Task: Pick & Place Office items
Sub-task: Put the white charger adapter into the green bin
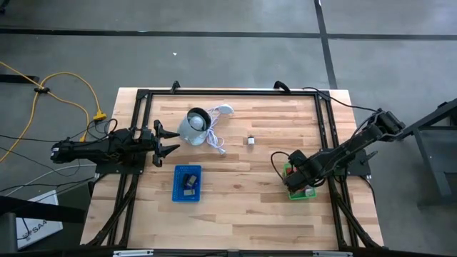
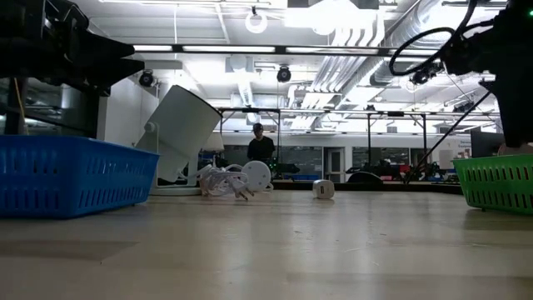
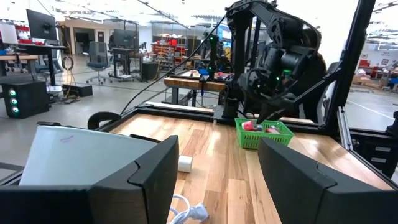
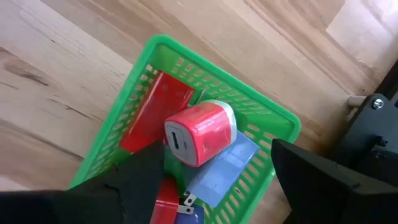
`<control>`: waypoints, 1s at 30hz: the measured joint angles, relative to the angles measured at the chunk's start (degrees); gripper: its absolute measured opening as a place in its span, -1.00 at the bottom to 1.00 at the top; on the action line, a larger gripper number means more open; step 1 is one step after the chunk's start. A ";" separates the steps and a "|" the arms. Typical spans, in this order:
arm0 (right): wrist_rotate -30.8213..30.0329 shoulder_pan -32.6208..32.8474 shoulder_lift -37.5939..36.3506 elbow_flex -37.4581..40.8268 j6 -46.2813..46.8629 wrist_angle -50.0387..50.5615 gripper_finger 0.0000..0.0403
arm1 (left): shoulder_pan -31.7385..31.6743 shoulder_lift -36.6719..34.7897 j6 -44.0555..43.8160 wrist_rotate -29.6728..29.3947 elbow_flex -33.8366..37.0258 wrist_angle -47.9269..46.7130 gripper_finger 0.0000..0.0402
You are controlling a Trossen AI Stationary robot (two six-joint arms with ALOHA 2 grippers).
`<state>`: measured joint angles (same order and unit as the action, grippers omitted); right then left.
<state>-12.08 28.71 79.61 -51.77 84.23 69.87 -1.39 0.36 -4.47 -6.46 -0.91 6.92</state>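
From above, my right claw (image 1: 294, 178) hangs directly over the green basket (image 1: 300, 193) at the right edge of the surface, and my left claw (image 1: 166, 140) waits well away on the far side, its fingers apart, just beside the grey-white round thing (image 1: 193, 126). One small white block (image 1: 251, 140) sits alone on the surface between my two claws. The blue tray (image 1: 188, 183), nearer my left claw, holds a dark piece.

From surface level, the green basket (image 2: 497, 183) shows only its wall; what lies inside it is hidden, and my right arm is a dark shape above it.

From my left wrist, red pieces show over the rim of the green basket (image 3: 263, 134), with my right arm bent down over it.

From my right wrist, my fingers stand wide apart and hold nothing. The red block (image 4: 200, 133) lies just ahead of them, free, resting on a flat red piece and a pale-blue piece (image 4: 222, 167) inside the green basket (image 4: 272, 119).

The risk, as I judge it: the red block is perched on top of the pile, so it could roll. If I lift crookedly, a finger could catch the basket's mesh and drag it.
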 joint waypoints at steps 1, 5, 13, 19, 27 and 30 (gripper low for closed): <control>-0.26 0.00 -0.57 0.00 -0.01 -0.06 0.40 | 0.00 0.00 -0.02 0.02 0.00 0.00 0.06; -2.56 0.00 -2.72 0.00 -0.43 -1.59 0.40 | 0.01 0.00 0.00 0.02 0.00 0.00 0.06; -11.19 -0.02 -6.45 -0.02 -7.81 -9.52 0.40 | 0.00 0.00 0.00 0.02 0.00 0.00 0.06; -13.05 -4.31 -6.81 -0.02 -16.15 -17.05 0.40 | 0.01 0.00 -0.01 0.02 0.00 0.00 0.06; -9.68 -15.73 -6.71 -0.02 -32.22 -28.51 0.40 | 0.00 0.00 0.00 0.00 0.00 0.00 0.06; -6.19 -21.02 -5.69 -0.02 -38.65 -32.72 0.40 | 0.00 0.00 0.00 0.01 0.00 0.00 0.06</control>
<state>-18.27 7.69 73.92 -51.79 45.57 37.15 -1.39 0.36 -4.47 -6.45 -0.91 6.92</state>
